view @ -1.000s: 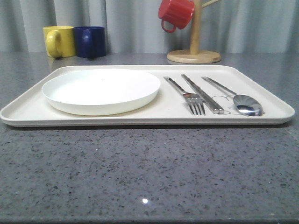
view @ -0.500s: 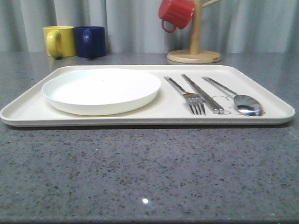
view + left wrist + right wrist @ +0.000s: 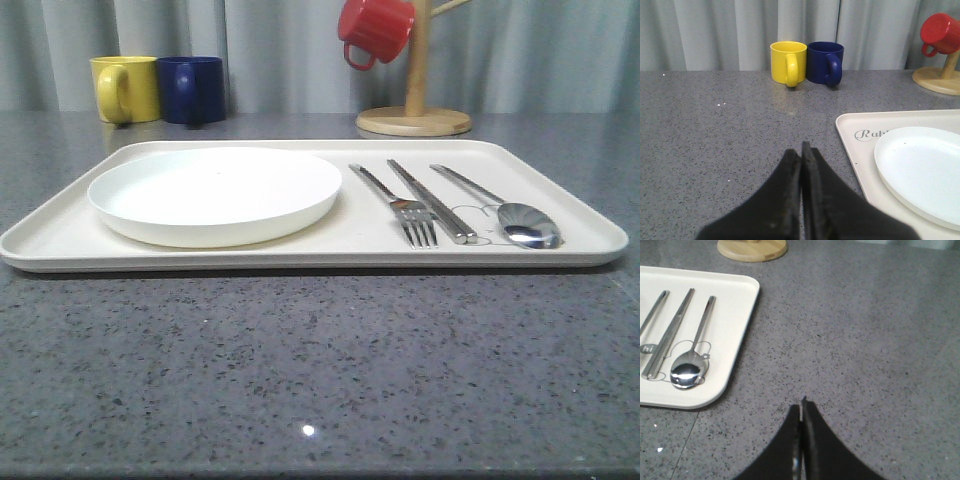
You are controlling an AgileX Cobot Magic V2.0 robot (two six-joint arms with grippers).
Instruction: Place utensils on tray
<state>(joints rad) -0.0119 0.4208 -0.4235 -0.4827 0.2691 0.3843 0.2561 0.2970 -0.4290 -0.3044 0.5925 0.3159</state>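
While the tray (image 3: 560,205) lies on the grey worktop (image 3: 320,370) with a white plate (image 3: 215,193), chopsticks (image 3: 432,201), fork (image 3: 396,205) and spoon (image 3: 500,208) side by side on it, the left hand (image 3: 801,150) and right hand (image 3: 801,407) are closed, empty, over bare worktop.

1. The left arm's black two-fingered gripper (image 3: 801,150) is seen with its jaws pressed flat together, nothing pinched between them, just a thin seam left.
2. It's held well above the grey speckled stone tabletop (image 3: 715,140), tips clear of it as far as can be told.
3. The right arm's black two-fingered gripper (image 3: 801,407) is clamped the same way, fingertips meeting, nothing gripped.
4. It's likewise held above the tabletop.
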